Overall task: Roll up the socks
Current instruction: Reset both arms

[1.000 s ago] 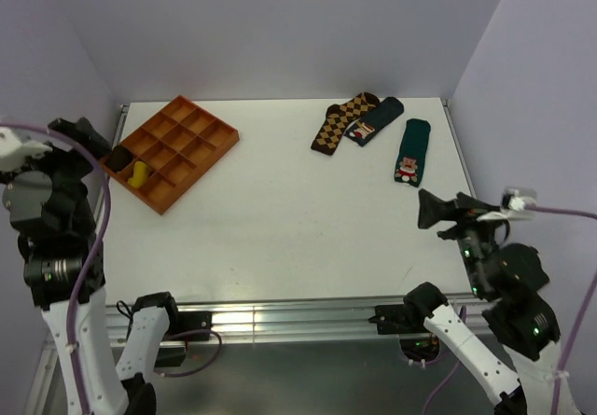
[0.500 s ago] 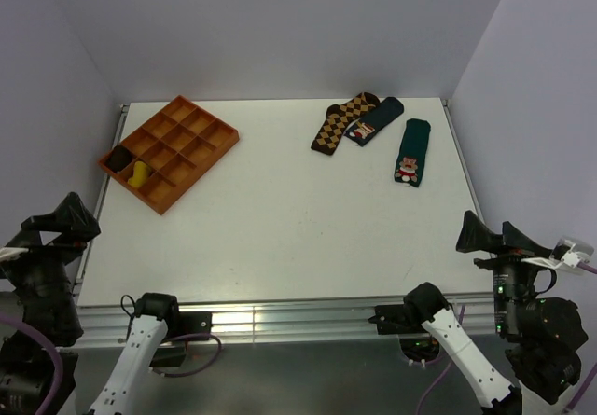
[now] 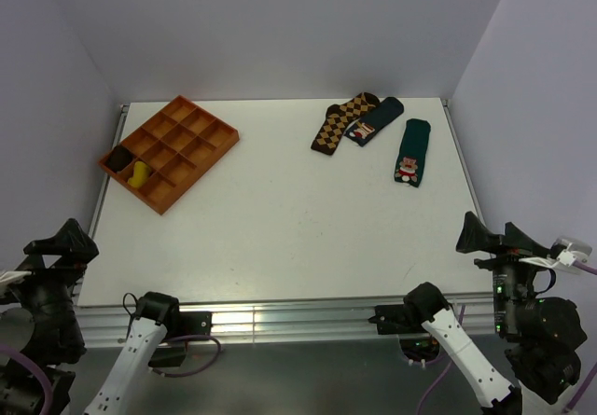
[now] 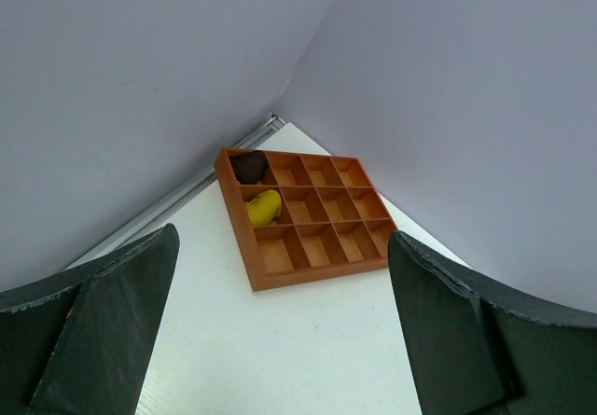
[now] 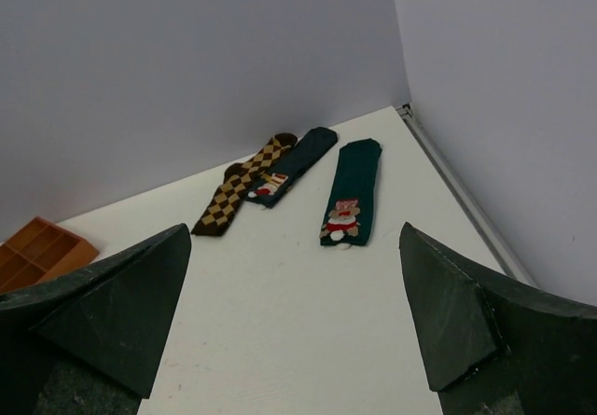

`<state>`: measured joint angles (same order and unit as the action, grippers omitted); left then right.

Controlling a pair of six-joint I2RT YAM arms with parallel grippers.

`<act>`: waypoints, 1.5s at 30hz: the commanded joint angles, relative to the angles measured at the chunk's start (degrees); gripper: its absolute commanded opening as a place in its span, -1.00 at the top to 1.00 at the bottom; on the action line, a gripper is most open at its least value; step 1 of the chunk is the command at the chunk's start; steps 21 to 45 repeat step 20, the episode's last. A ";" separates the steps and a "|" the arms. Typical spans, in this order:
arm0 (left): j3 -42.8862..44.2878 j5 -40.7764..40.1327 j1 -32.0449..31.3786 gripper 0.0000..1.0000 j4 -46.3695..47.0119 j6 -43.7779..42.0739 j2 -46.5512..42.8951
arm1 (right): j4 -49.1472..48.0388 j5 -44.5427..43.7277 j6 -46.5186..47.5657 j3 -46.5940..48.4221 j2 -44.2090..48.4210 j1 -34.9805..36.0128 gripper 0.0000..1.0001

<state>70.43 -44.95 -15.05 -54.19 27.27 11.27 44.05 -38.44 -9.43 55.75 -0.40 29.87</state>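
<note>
A mustard-yellow sock (image 3: 138,174) lies bunched in a compartment at the left end of the orange tray (image 3: 201,150). It also shows in the left wrist view (image 4: 264,207); its figure is hidden. My left gripper (image 3: 63,241) is open and empty at the table's near left corner, far from the tray. In the left wrist view the left gripper (image 4: 284,340) has its jaws wide apart. My right gripper (image 3: 487,238) is open and empty off the near right corner. In the right wrist view the right gripper (image 5: 298,322) also has its jaws wide apart.
A dark bundle (image 3: 118,159) sits in the tray compartment beside the yellow sock. A brown-and-tan argyle sock (image 3: 343,121) and two dark green Santa socks (image 3: 373,121) (image 3: 411,151) lie flat at the back right. Walls close in on three sides.
Both arms have drawn back from over the table to the near corners. The left gripper dropped from beside the tray; the right one moved toward the near side and right. The socks have not moved.
</note>
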 commanded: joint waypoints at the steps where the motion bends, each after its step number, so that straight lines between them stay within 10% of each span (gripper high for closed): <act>1: -0.65 -1.19 -0.42 -0.99 0.49 0.94 2.09 | -3.35 -0.41 1.96 -1.25 1.98 0.45 -1.00; 45: -5.57 1.44 -0.42 -0.99 4.79 2.09 6.84 | -4.06 3.19 1.78 -1.69 -1.70 0.45 -1.00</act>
